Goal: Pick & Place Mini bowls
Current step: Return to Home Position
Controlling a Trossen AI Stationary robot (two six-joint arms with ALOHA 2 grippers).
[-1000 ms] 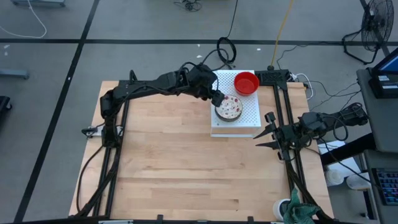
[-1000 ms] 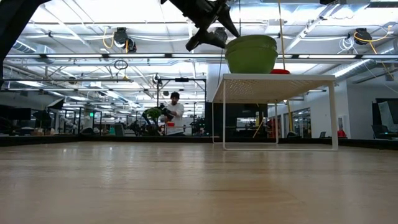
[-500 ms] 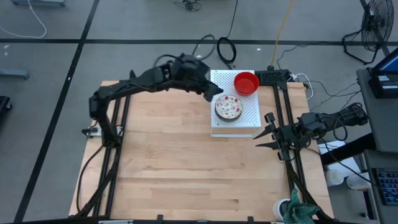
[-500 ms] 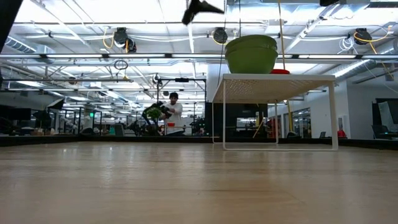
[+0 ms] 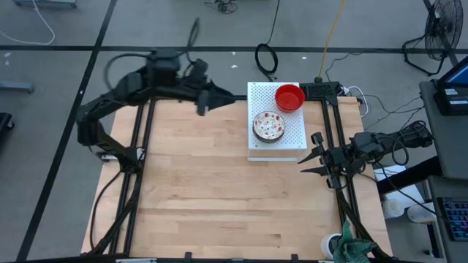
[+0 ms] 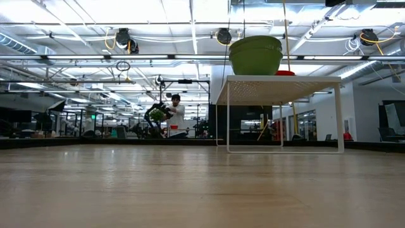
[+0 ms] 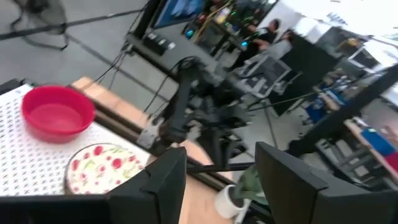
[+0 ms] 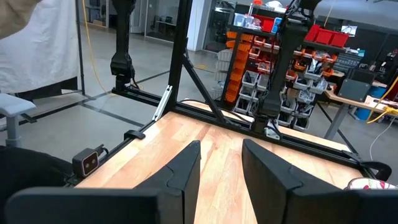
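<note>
Bright even overhead light, glaring ceiling lamps (image 6: 158, 9) in low view, faint soft shadows on table (image 5: 219, 204)

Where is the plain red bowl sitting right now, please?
In the high view, the red bowl sits at the picture's upper-right corner of the white perforated shelf, diagonally up and right of the speckled bowl.

A green bowl stack (image 6: 255, 56) sits atop the white perforated shelf (image 6: 278, 83).
</note>
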